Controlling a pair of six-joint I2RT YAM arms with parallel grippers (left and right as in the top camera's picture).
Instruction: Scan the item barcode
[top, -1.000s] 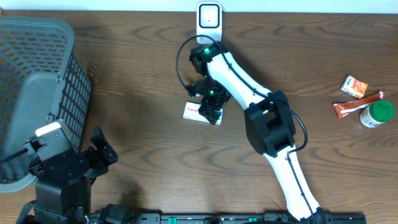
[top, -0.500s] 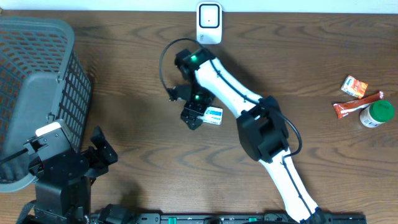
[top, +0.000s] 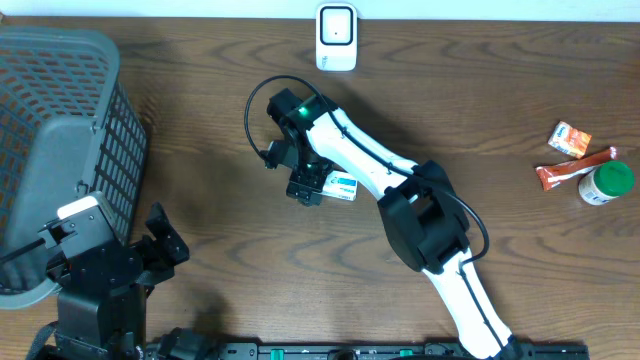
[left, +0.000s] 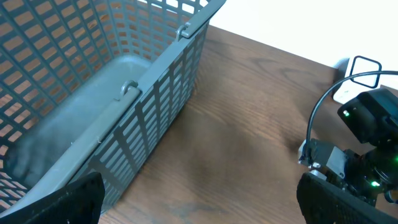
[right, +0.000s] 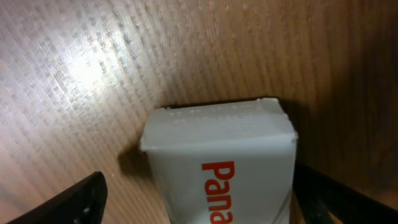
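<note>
Pickup is in hand: the right gripper (right: 202, 194) stands open astride the box (right: 217, 155) lying on the bench (top: 200, 120), the left gripper (left: 199, 198) open and empty; next, probably clamp, lift, and face the barcode to the scanner (top: 336, 37).

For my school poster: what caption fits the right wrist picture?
Open right gripper straddling a white box with red lettering on the wooden table.
</note>
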